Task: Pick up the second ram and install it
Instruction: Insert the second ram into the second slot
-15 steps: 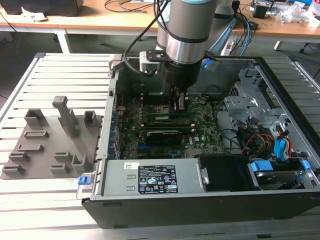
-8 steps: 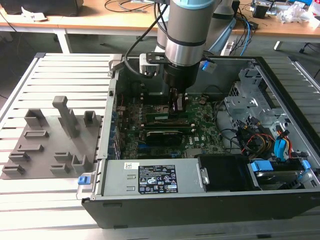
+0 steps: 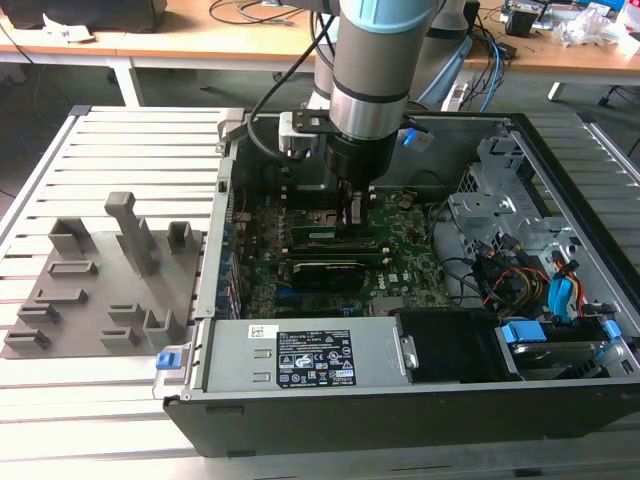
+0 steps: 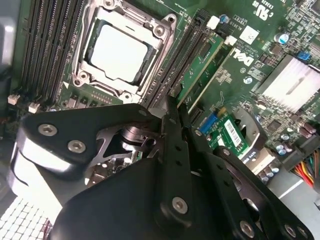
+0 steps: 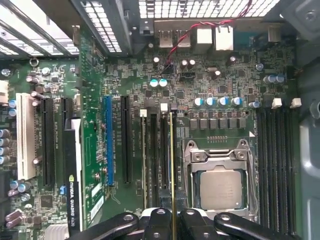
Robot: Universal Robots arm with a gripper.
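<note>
One second ram [image 5: 172, 165] in jaws, between slots

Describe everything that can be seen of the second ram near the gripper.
The second ram is a thin, long green circuit-board stick. In the first wrist view it is seen edge-on, as a narrow yellow-green line. It stands upright in line with a memory slot on the motherboard, right beside the processor socket. The gripper is closed on the middle of it. Whether it is fully seated in the slot cannot be told.
</note>
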